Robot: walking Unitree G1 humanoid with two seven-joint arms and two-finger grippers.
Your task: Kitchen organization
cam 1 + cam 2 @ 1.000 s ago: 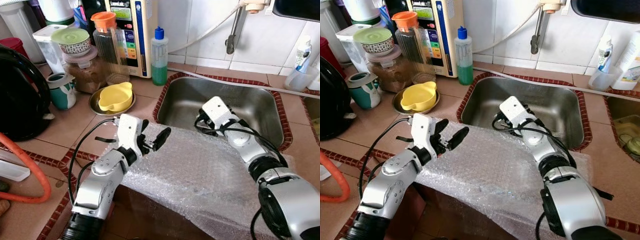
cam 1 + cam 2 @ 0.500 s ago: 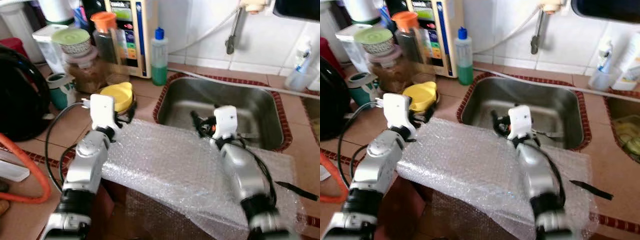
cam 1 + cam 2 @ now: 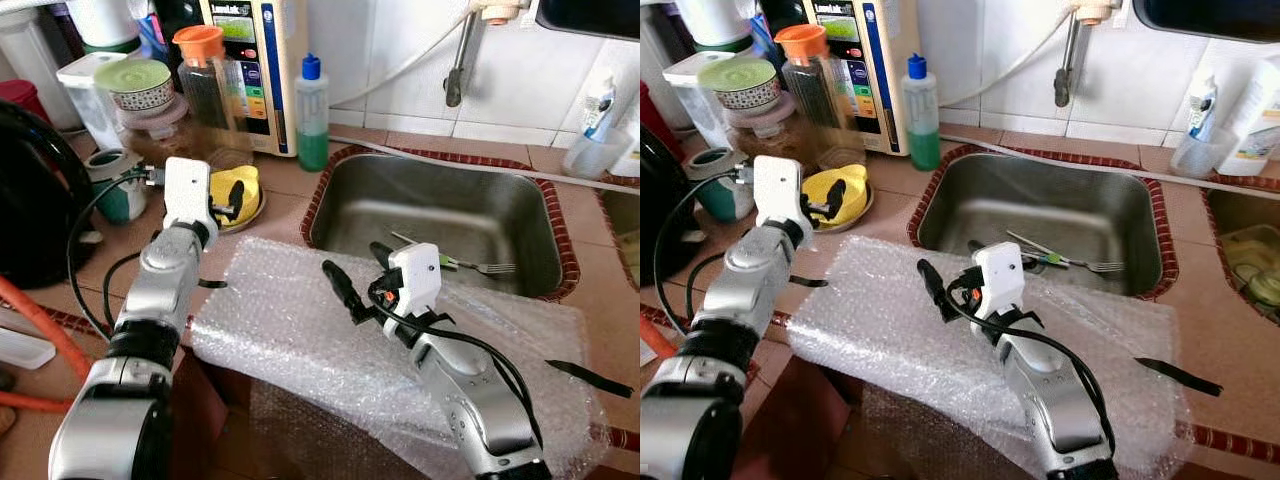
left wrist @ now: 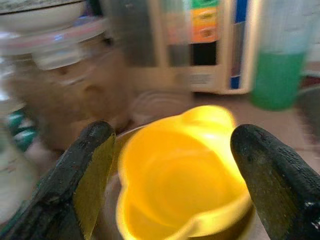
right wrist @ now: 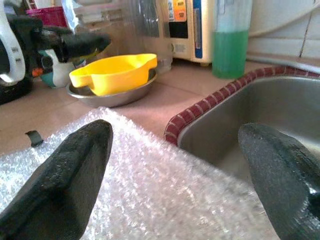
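The yellow bowl (image 3: 243, 190) sits in a steel dish (image 5: 112, 97) left of the sink (image 3: 540, 280). The left gripper (image 4: 175, 170) hovers over it, jaws wide. The bowl is probably light, rigid plastic (possibly slippery); grip the rim. The right gripper (image 3: 355, 275) is spread wide above the bubble wrap (image 3: 300, 330).

A green soap bottle (image 3: 312, 112) with a blue cap stands on the tiled tabletop (image 3: 290, 185) at the far left corner of the steel sink (image 3: 500, 225), beside a cream water purifier (image 3: 255, 60). A fork (image 3: 480, 266) lies in the sink, and a faucet (image 3: 455, 75) hangs above its far edge.
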